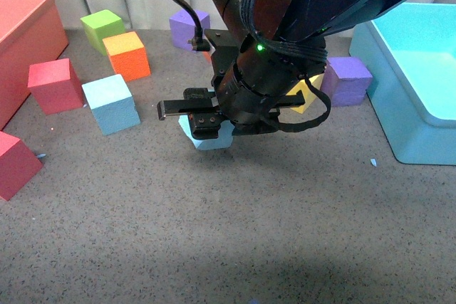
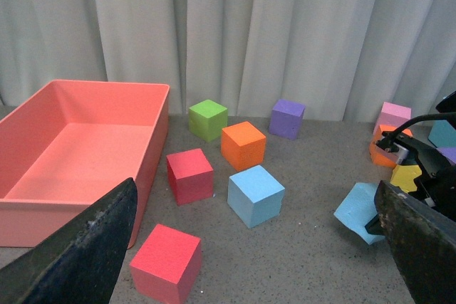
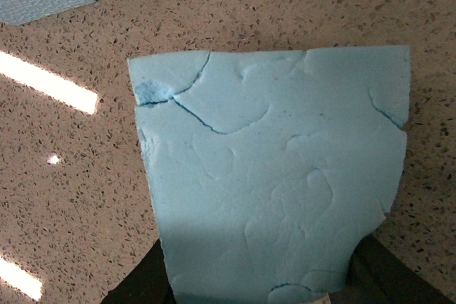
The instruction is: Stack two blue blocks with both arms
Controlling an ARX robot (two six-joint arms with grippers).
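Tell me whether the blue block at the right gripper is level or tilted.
Tilted: the gripped blue block sits corner-down in the right gripper, unlike the other blue block lying flat.

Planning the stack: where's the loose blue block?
Front view, left of centre: the loose blue block sits beside a red cube on its left, just nearer than the orange cube.

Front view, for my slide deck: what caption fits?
Right gripper grips one blue block; the other blue block sits nearby among coloured cubes.
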